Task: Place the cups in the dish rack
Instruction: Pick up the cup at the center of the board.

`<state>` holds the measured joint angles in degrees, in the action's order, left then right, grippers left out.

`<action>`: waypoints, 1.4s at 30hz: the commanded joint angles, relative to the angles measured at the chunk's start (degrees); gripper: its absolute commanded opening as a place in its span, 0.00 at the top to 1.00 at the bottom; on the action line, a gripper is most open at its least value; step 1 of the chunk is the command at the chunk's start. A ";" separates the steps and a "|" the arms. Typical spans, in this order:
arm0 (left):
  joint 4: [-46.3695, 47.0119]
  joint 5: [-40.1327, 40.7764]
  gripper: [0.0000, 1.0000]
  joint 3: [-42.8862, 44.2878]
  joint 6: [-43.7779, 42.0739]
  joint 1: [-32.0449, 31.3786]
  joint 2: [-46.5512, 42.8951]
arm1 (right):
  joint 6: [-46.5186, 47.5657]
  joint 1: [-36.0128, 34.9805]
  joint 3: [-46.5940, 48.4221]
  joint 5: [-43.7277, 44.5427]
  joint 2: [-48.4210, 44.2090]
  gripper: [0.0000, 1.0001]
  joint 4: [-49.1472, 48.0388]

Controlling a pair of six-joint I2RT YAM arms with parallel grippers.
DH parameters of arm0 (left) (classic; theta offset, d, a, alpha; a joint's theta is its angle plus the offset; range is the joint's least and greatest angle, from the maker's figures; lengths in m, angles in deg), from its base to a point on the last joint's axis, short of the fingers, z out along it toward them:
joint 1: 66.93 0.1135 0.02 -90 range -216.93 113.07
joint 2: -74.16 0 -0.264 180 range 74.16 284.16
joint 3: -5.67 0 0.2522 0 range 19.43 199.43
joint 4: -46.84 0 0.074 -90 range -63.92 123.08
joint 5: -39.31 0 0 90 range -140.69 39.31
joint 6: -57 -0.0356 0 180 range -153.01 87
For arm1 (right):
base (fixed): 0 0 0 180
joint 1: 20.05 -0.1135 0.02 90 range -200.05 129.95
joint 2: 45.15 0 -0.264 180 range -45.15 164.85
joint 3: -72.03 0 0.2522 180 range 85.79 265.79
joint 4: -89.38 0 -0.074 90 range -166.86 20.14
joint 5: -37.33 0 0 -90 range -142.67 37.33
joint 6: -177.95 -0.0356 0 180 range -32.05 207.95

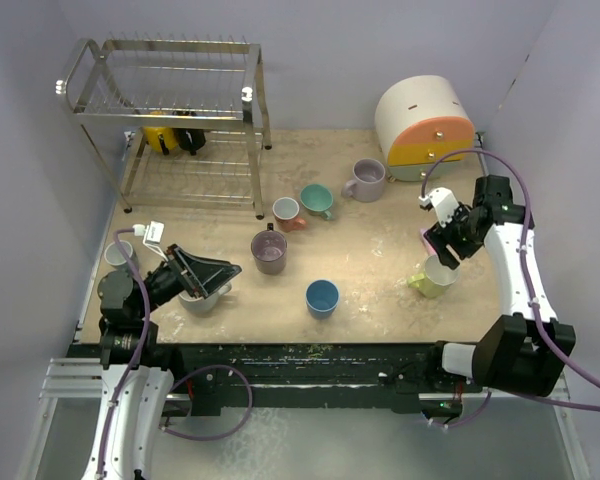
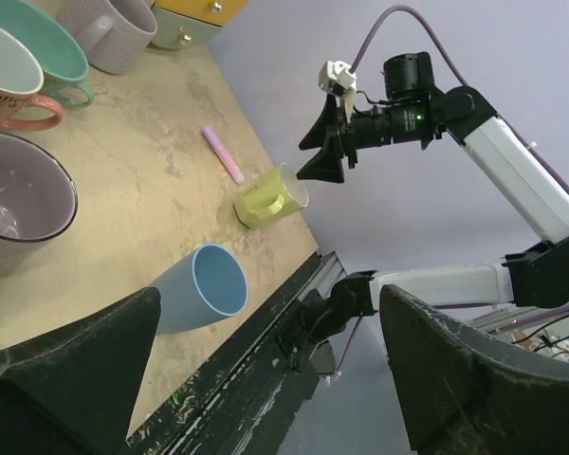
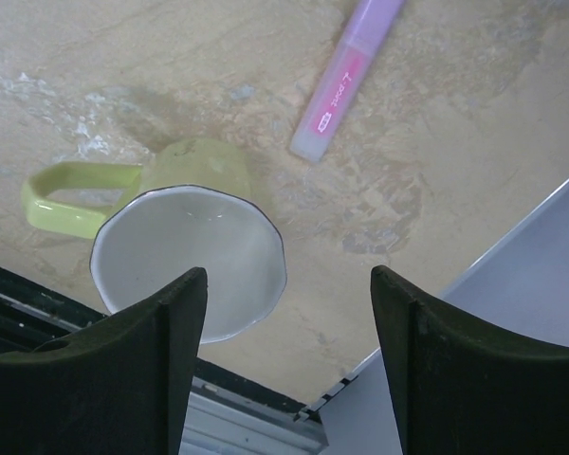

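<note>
The silver wire dish rack (image 1: pixel 170 100) stands at the far left, with a yellow mug (image 1: pixel 160 135) and a black mug (image 1: pixel 190 138) on its lower tier. On the table stand a lavender mug (image 1: pixel 365 180), teal mug (image 1: pixel 317 200), salmon mug (image 1: pixel 287 212), purple mug (image 1: pixel 269 251), blue mug (image 1: pixel 322 297), pale green mug (image 1: pixel 435 277) and white mug (image 1: pixel 120 253). My left gripper (image 1: pixel 218 273) is open and empty above a pale mug (image 1: pixel 202 298). My right gripper (image 3: pixel 289 360) is open just above the pale green mug (image 3: pixel 185 261).
A cream-and-orange drawer box (image 1: pixel 425 125) stands at the far right. A small pink stick (image 3: pixel 346 81) lies beside the pale green mug. The table's front edge (image 1: pixel 310 345) runs just below the blue mug. Grey walls close in both sides.
</note>
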<state>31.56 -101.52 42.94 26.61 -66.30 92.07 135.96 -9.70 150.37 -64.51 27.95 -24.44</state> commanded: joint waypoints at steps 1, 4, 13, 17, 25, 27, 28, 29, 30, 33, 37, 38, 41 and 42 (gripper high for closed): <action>3.65 -1.27 0.00 -0.38 1.04 -0.08 -0.69 | 1.02 0.92 -3.35 2.92 -0.49 0.30 -2.61; 3.67 -1.33 0.00 -0.57 1.03 -0.16 -0.85 | 0.85 1.40 -4.98 2.92 0.42 0.34 -4.14; 3.38 -1.51 0.01 -0.94 0.98 -0.18 -1.16 | 0.25 1.78 -10.58 1.85 3.17 0.44 -9.68; 3.28 -1.55 0.01 -0.96 1.09 -0.17 -1.23 | 0.14 1.78 -12.06 1.51 3.97 0.55 -11.65; 3.89 -1.45 0.01 -0.84 1.67 -0.18 -0.97 | 0.51 1.77 -10.99 0.41 2.18 0.99 -12.52; 4.32 -1.44 0.01 -0.67 2.13 -0.18 -0.99 | 0.93 1.78 -9.42 -0.95 1.89 1.00 -11.49; 4.59 -1.39 0.01 -0.73 2.51 -0.21 -1.01 | 1.34 1.77 -8.41 -1.83 1.87 1.00 -10.59; 5.06 -1.39 0.01 -0.71 3.10 -0.19 -1.15 | 1.75 1.78 -7.53 -2.85 1.91 1.00 -9.65; 5.65 -1.42 0.02 -0.75 3.72 -0.18 -1.18 | 2.00 1.72 -5.58 -3.91 1.95 1.00 -8.93; 7.20 -1.11 0.02 -0.79 5.72 -0.18 -1.79 | 2.02 1.74 -1.62 -6.90 2.05 1.00 -8.96; 10.57 -0.38 0.01 -0.85 9.30 -0.26 -2.33 | 1.90 1.73 4.06 -15.70 2.13 1.00 -6.51; 11.40 -0.07 0.01 -0.73 9.97 -0.27 -2.34 | 1.89 1.70 5.42 -18.08 2.09 1.00 -6.00; 13.55 0.71 0.01 -0.20 11.85 -0.51 -2.06 | 1.93 1.65 8.61 -25.07 1.43 1.00 -5.72; 13.87 0.95 0.01 0.19 12.08 -0.60 -1.76 | 1.71 1.51 9.51 -27.39 1.17 1.00 -6.05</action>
<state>39.43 -101.92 42.02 35.02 -66.37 90.19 137.77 -8.08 154.54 -77.99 31.60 -31.71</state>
